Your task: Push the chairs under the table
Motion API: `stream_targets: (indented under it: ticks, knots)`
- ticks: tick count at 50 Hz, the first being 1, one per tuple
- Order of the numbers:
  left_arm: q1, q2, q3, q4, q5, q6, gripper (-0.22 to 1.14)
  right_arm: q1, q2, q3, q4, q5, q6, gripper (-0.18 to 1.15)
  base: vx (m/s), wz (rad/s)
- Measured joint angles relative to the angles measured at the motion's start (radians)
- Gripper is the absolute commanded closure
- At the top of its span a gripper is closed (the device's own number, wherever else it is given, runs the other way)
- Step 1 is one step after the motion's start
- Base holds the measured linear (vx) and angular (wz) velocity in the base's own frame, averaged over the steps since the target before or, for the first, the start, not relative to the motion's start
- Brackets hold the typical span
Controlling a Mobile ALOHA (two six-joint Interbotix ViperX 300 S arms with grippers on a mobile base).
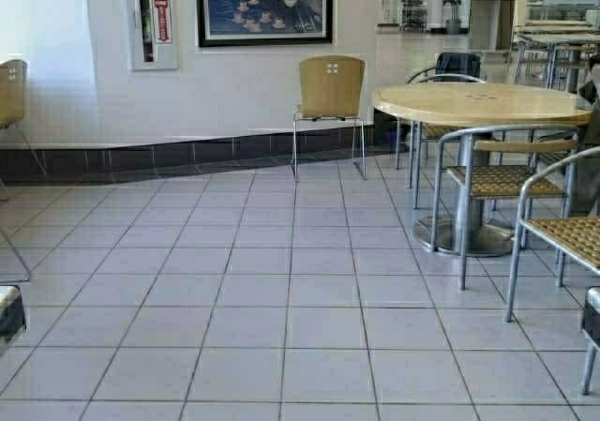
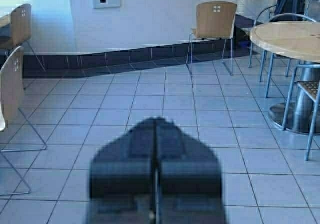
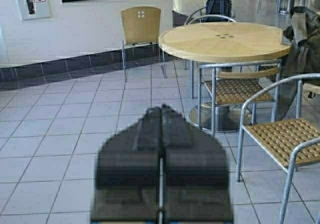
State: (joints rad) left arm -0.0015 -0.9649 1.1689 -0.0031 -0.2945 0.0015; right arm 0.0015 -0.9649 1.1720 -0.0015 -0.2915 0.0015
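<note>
Pale grey floor tiles (image 1: 281, 290) cover the room up to a white wall (image 1: 234, 83) with a dark tiled base course. One tan plywood chair (image 1: 330, 102) stands alone against that wall, seat toward it, beneath a framed picture (image 1: 264, 7) and to the right of a white wall cabinet (image 1: 153, 18). A second tan chair (image 1: 11, 93) shows at the far left edge of the high view; the left wrist view shows it (image 2: 20, 27) beside a further tan chair (image 2: 11, 92) standing nearer the camera. The long tabletop shows only as a sliver at the left edge of the left wrist view and cannot be judged. On the right, a round wooden table (image 1: 483, 102) on a metal pedestal is ringed by grey metal armchairs (image 1: 502, 182) with woven seats. The left hand (image 2: 156, 176) is held low over bare tiles, fingers pressed together and grasping nothing. The right hand (image 3: 161, 169) is likewise clenched and empty, positioned just left of the nearest armchair (image 3: 287, 139). Both hands are well apart from every tan chair.
</note>
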Motion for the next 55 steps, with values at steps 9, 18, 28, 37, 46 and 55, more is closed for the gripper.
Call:
stream_targets:
  ticks: [9,18,28,37,46,55]
  knots:
    - [-0.002,0.000,0.002,0.000,0.005,0.000,0.89,-0.005,-0.003,0.009,-0.002,0.015,0.003,0.93,0.00,0.00]
    - [-0.003,0.000,0.003,0.000,0.006,0.000,0.89,-0.006,-0.005,0.011,0.000,0.034,0.005,0.93,0.02,0.00]
    - [-0.003,0.002,0.006,0.000,0.006,0.000,0.89,-0.015,0.002,0.012,-0.002,0.038,0.003,0.93,0.09,-0.02]
    - [-0.003,0.002,0.006,0.000,0.005,-0.005,0.89,-0.055,0.000,0.014,0.000,0.038,0.008,0.93,0.16,0.03]
    - [-0.003,0.002,0.006,0.000,0.006,-0.008,0.89,-0.058,0.000,0.015,0.000,0.040,0.008,0.93,0.17,0.03]
    - [-0.003,0.002,0.006,0.000,0.006,-0.032,0.89,-0.057,0.000,0.015,0.000,0.040,0.008,0.93,0.21,0.00]
